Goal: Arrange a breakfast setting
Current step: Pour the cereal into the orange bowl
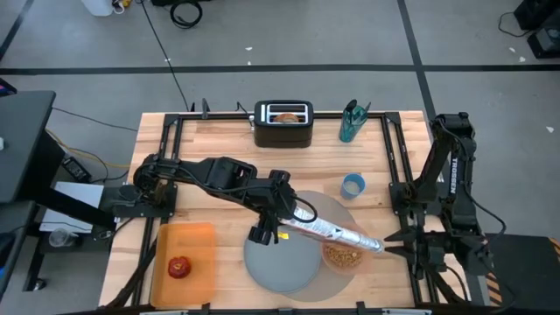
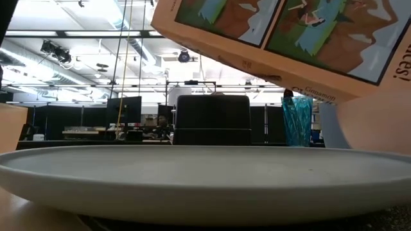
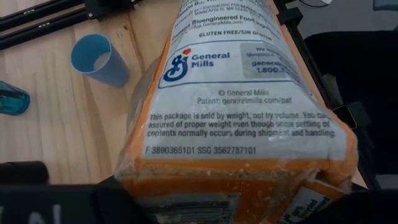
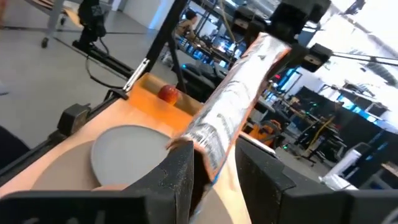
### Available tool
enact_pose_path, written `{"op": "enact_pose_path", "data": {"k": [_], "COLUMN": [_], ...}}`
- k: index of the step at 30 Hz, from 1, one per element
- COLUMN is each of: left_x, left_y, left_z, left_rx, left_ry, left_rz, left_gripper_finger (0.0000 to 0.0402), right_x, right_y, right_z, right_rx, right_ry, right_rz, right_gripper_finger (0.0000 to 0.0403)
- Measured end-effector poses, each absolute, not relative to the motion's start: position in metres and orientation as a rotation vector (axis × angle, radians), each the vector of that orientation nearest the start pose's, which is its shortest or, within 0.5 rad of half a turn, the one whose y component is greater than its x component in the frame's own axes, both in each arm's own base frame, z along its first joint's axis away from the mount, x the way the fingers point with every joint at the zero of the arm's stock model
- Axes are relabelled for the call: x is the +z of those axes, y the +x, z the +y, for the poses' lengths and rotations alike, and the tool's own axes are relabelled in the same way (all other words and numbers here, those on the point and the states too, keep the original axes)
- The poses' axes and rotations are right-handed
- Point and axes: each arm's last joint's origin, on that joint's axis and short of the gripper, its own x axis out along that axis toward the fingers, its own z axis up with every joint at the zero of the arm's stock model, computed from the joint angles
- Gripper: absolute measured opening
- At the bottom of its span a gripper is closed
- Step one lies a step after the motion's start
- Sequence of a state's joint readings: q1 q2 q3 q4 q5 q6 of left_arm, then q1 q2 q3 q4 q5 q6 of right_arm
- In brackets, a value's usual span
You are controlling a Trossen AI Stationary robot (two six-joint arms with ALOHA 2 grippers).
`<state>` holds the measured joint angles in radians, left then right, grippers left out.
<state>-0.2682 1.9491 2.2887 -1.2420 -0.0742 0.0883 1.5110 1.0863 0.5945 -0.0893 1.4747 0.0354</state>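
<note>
From above, near the table's middle, the left gripper [image 1: 282, 216] clamps a cereal box [image 1: 337, 233] tipped over the pink bowl [image 1: 344, 256], which already shows brown cereal [image 1: 343, 257] and sits on the grey mat [image 1: 324, 208] beside the plate [image 1: 280, 261]. The right gripper [image 1: 409, 247] waits by the front right corner, and its fingers stand part open. The apple [image 1: 179, 267] lies on the orange tray [image 1: 194, 238] at the front left; the toaster [image 1: 283, 123] holds what is probably the bagel.

At table height, the plate rim fills the foreground under the box.

The left wrist view shows a light, crushable carton, so take it across its flat faces, low down. A blue cup [image 3: 96, 59] stands just beside the mat.

The right wrist view shows 2 fingers [image 4: 177, 174] flanking the box's open liner, which crowds any reach for the bowl
</note>
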Motion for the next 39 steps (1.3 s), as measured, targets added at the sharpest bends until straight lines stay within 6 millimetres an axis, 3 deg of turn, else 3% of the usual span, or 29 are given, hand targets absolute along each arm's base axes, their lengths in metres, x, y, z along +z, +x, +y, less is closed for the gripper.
{"op": "enact_pose_path", "data": {"k": [10, 22, 39], "left_x": [0.411, 0.409, 0.404], "left_y": [0.375, 0.373, 0.362], "left_z": [-0.101, -0.100, -0.105], "left_rx": [-0.220, -0.218, -0.192], "left_ry": [0.236, 0.236, 0.193], "left_rz": [0.881, 0.916, 1.030], "left_gripper_finger": [0.0210, 0.0210, 0.0211], "right_x": [0.229, 0.263, 0.295], "right_y": [0.056, 0.080, 0.091], "right_z": [0.196, 0.202, 0.194], "right_rx": [-0.034, -0.149, -0.243], "right_ry": [-0.547, -0.458, -0.295], "right_rz": [0.075, 0.049, 0.017], "right_gripper_finger": [0.0127, 0.0127, 0.0126]}}
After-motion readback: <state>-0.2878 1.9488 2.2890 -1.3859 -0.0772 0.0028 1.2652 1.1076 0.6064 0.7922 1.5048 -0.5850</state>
